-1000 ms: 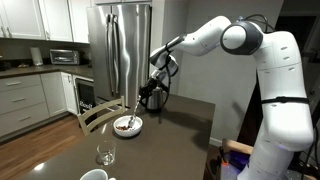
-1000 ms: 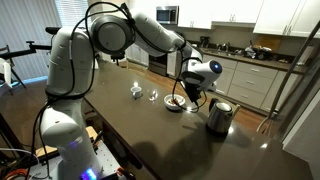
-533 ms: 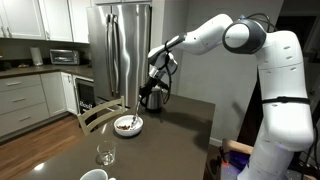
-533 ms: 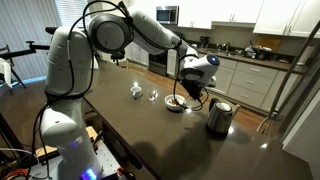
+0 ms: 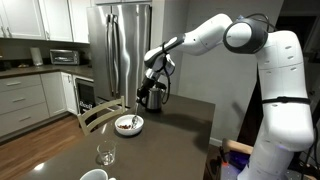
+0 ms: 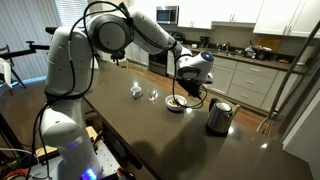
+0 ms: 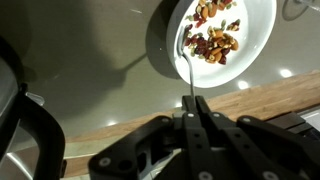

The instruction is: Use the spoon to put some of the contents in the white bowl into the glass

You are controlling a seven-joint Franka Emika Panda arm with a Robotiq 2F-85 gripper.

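The white bowl (image 7: 258,30) holds a heap of small brownish contents (image 7: 212,40). It stands on the dark table in both exterior views (image 5: 128,125) (image 6: 176,104). My gripper (image 7: 193,104) is shut on the thin handle of the silvery spoon (image 7: 186,68), whose tip reaches over the contents. The gripper hangs above and beside the bowl (image 5: 151,88) (image 6: 189,86). The clear stemmed glass (image 5: 105,153) (image 6: 153,96) stands upright on the table, apart from the bowl.
A steel kettle (image 6: 219,115) with a black handle (image 7: 22,112) stands close beside the bowl. A plain white vessel (image 5: 97,175) sits at the table's near edge. A wooden chair back (image 5: 95,113) rises behind the table. Kitchen counters and a fridge (image 5: 118,50) stand behind.
The gripper has shifted a little sideways with the spoon. The bowl, glass and kettle have not moved.
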